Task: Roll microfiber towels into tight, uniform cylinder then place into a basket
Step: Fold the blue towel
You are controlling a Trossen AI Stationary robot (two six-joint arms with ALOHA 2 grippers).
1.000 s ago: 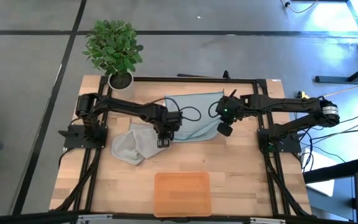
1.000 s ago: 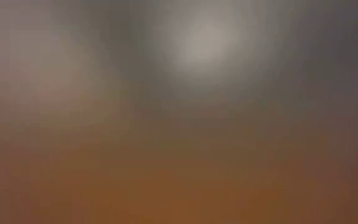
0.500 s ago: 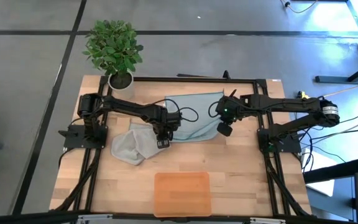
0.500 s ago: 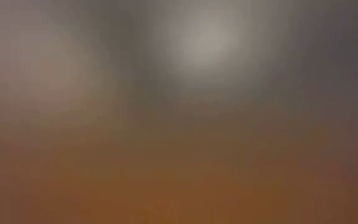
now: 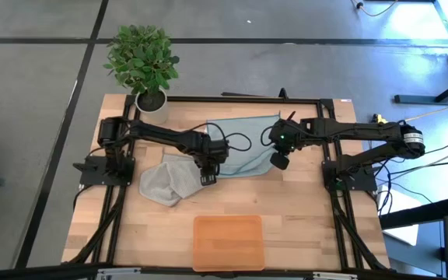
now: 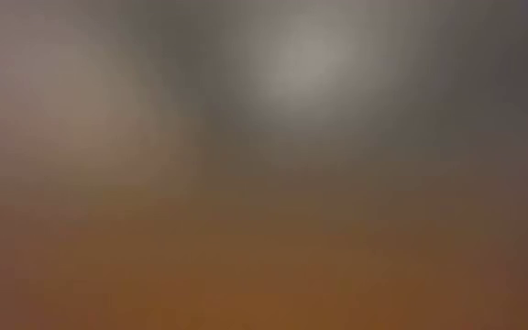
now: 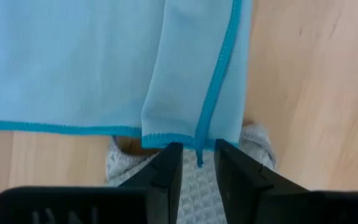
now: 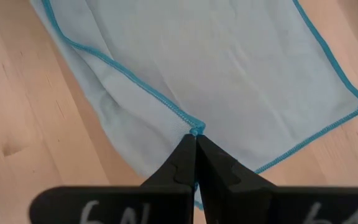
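Grey waffle-weave cloth, the light grey towel (image 5: 163, 182), lies crumpled on the left of the table (image 5: 302, 218), its edge tucked just under the near left corner of the pale blue towel (image 5: 243, 140), which is spread flat mid-table between the two arms. The left gripper (image 5: 208, 178) sits at that corner; in the left wrist view its fingers (image 7: 166, 171) stand a little apart, with the folded-over corner of the blue cloth and its darker hem running down into the narrow gap, so I judge it still part open around the corner rather than closed on it, though the contact itself is partly hidden. Over the last second this gripper has lowered slightly, the corner staying where it lay, which suggests the first fold or turn of the roll is only beginning. On the right, the right gripper (image 5: 280, 161) has held its place at the blue towel's right edge, clamped tight on a pinch of hem, as the right wrist view shows. The basket (image 5: 228, 242) waits at the front edge, well apart, with nothing in it. The low view shows nothing usable.
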